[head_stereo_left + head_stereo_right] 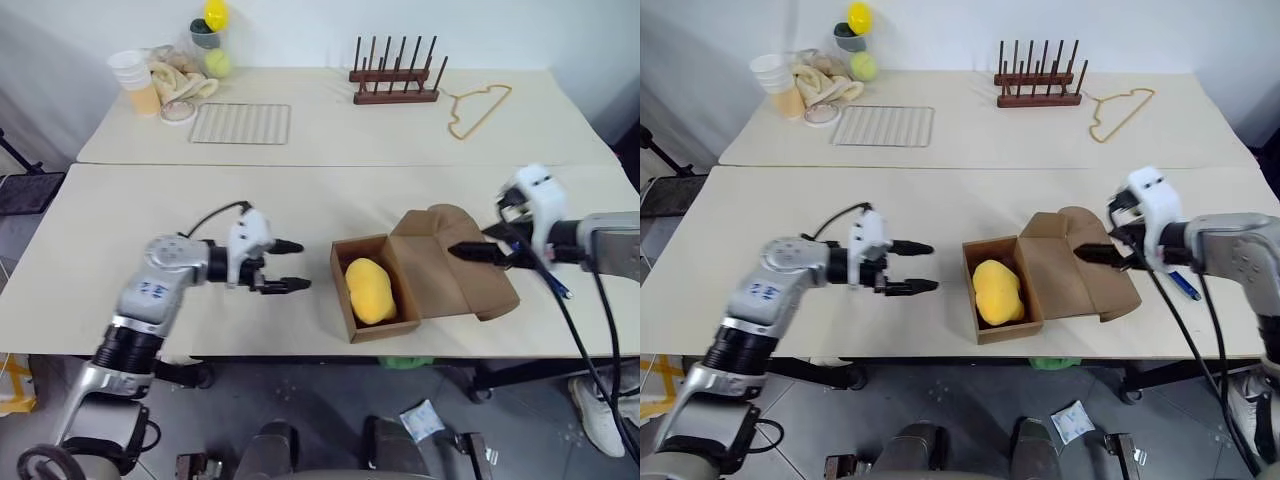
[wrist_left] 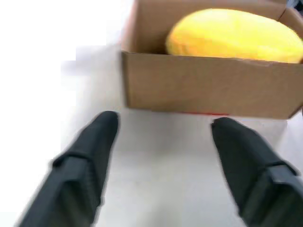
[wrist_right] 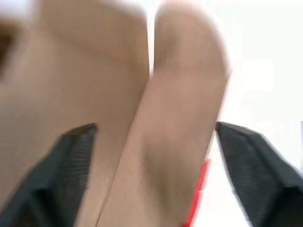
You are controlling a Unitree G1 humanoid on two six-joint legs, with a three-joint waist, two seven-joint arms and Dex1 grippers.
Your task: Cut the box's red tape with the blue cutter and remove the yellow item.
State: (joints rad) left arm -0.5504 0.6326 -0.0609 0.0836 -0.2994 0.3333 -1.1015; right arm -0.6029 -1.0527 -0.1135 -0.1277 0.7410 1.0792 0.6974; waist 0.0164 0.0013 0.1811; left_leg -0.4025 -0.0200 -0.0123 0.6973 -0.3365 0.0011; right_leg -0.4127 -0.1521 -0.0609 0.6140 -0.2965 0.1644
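The brown box (image 1: 375, 318) stands open near the table's front edge, its flaps (image 1: 450, 262) folded out to the right. Inside lies the yellow item (image 1: 370, 290), soft and lumpy. A strip of red tape (image 2: 203, 113) shows under the box's near wall, and more red tape (image 3: 201, 177) runs along a flap's edge. My left gripper (image 1: 290, 266) hovers open just left of the box, pointing at it. My right gripper (image 1: 468, 253) is open over the flaps, with one flap between its spread fingers. The blue cutter (image 1: 1183, 287) lies on the table beside the right arm.
On the far table stand a wooden peg rack (image 1: 395, 85), a wire cooling rack (image 1: 240, 123), a wire hanger (image 1: 478, 108), stacked cups (image 1: 135, 80) and a jar with a tennis ball (image 1: 216, 63). The table's front edge (image 1: 300, 352) runs just below the box.
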